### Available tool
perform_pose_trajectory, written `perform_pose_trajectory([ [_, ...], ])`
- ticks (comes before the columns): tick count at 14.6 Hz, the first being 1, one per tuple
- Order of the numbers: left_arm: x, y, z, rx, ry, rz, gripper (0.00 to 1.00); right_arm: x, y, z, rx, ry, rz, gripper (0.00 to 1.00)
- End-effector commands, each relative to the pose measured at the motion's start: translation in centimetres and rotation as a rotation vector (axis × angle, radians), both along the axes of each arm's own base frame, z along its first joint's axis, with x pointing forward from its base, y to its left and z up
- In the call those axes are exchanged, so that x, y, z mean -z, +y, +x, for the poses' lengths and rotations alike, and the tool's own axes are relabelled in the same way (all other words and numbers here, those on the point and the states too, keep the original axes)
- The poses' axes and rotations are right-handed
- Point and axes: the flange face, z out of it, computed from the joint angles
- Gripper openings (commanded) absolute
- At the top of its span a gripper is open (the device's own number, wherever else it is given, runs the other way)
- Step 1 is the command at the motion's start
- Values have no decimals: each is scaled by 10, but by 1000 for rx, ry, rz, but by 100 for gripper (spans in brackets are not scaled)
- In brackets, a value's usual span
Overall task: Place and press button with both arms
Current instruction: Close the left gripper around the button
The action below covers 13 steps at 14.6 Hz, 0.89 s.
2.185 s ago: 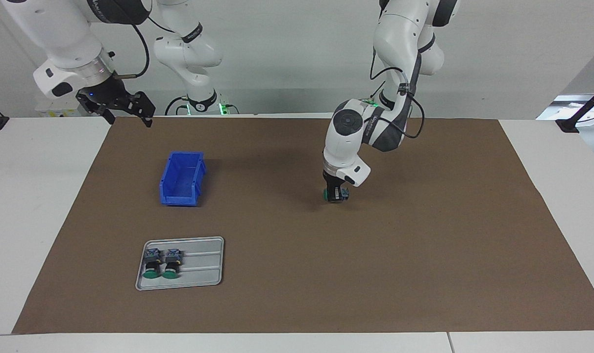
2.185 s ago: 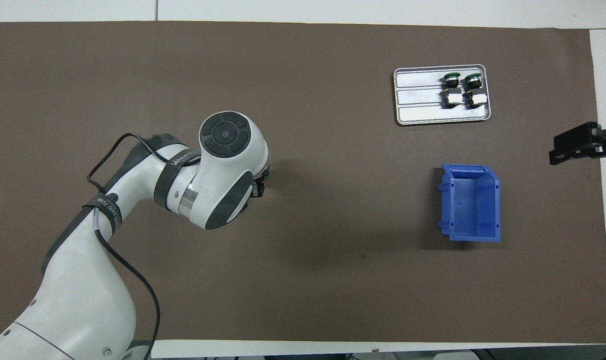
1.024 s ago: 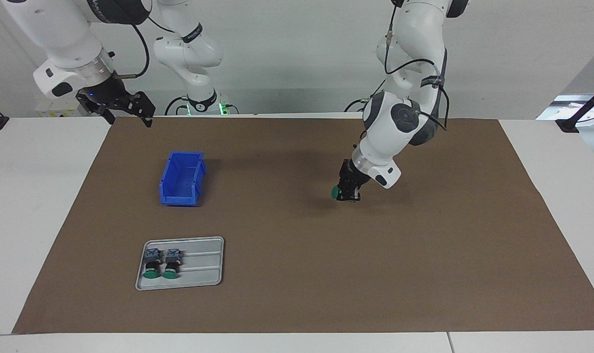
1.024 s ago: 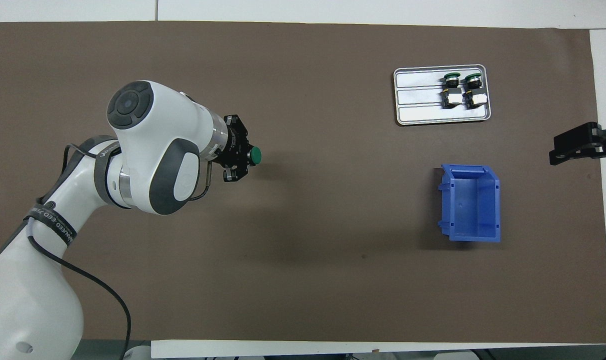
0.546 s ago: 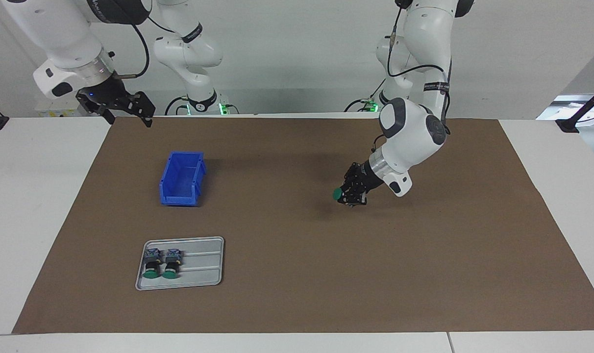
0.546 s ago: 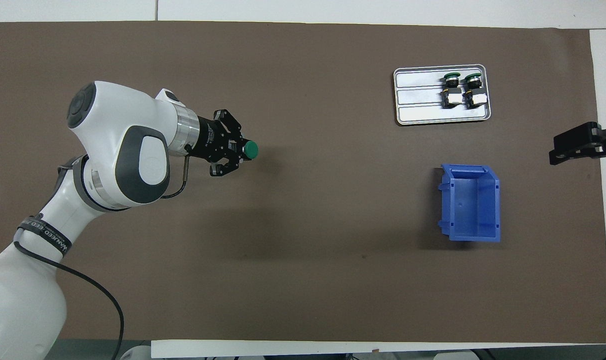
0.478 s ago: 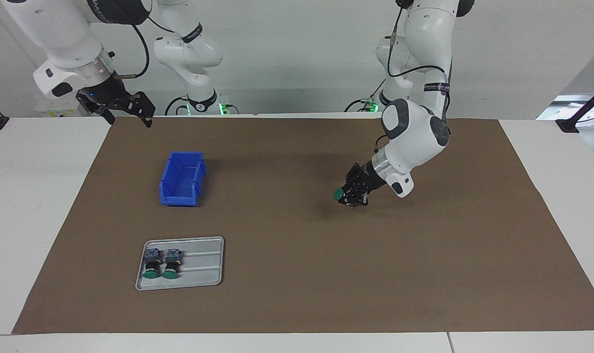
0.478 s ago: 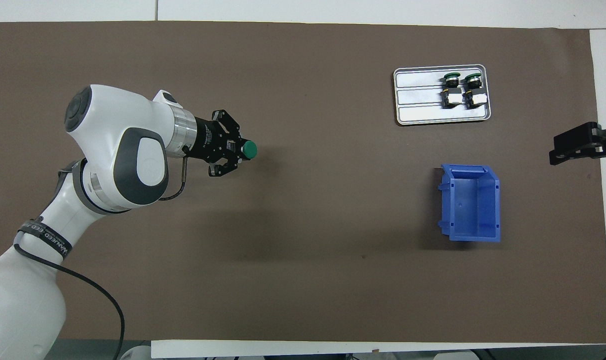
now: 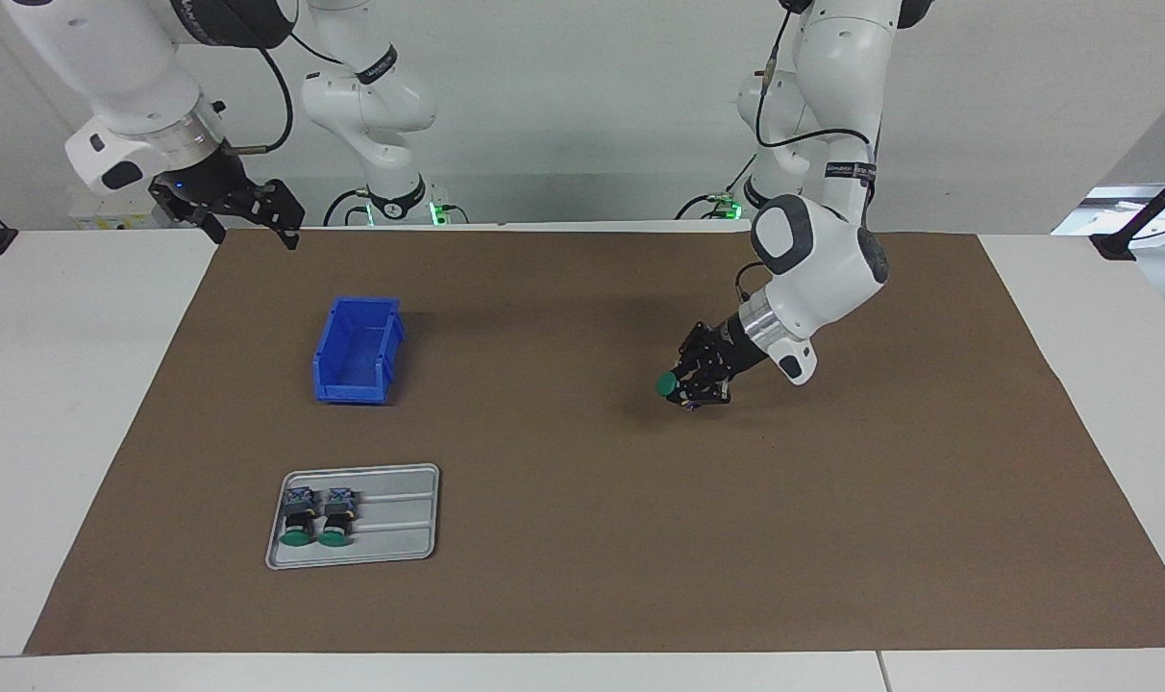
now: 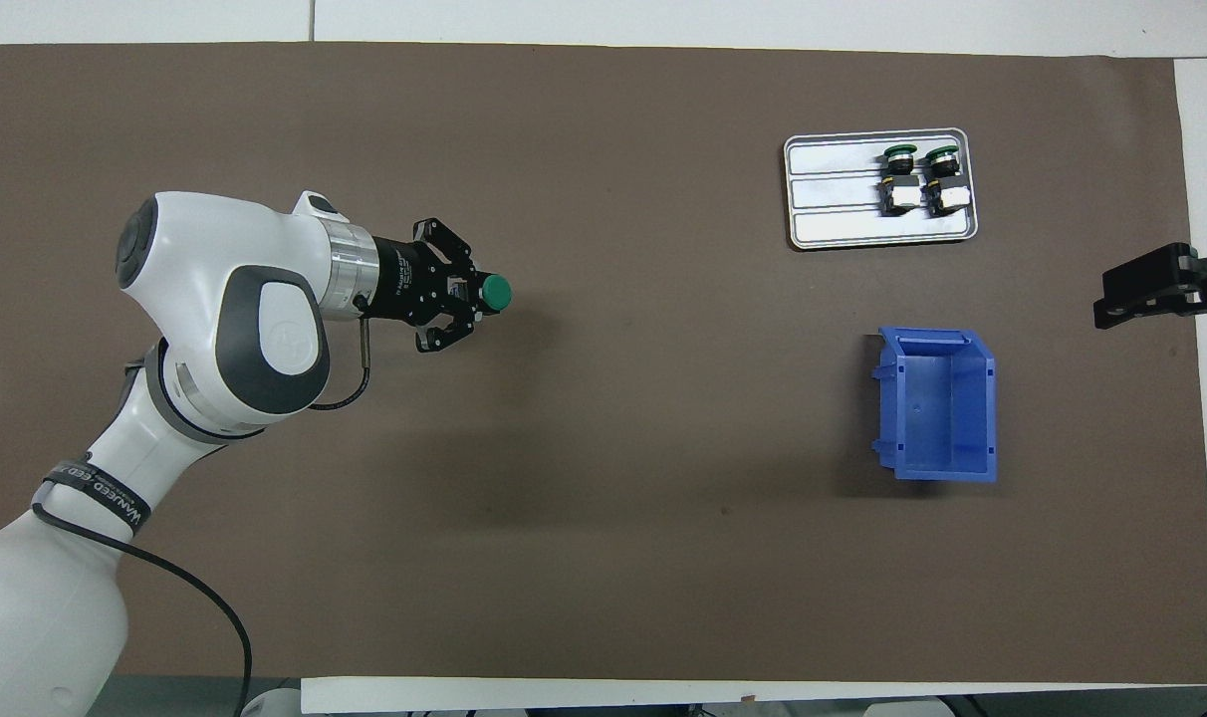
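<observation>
Brown mat covers the table. Left arm reaches over the mat's middle; its left gripper is closed around the button, held tilted just above the mat, green cap outward. Right gripper waits, fingers spread and empty, over the mat's edge at the right arm's end. Blue bin and tray with two spare buttons lie toward that end.

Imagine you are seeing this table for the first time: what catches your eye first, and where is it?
First, the left gripper over the middle of the brown mat, shut on a green-capped button held sideways. Next, the blue bin toward the right arm's end, with a grey tray holding two more buttons farther from the robots. The right gripper waits open, raised.
</observation>
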Motion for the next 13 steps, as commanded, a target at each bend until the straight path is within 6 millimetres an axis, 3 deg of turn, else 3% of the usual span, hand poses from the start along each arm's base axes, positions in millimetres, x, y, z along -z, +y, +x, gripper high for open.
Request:
perform_pose_trajectory([
  [1,-3,12,-8,-40,4,-42,0,1,-1,-2,-17,-2,23,99],
  [8,14,33,-17,-24,-23,-212,0,0,-1,-2,-17,-4,23,99],
  [10,26,62,-19,-21,-15,-275,0,0,-1,-2,-17,-4,23,99],
  [13,40,67,-24,9,-7,-344,0,0,-1,-2,-17,-4,23,99],
])
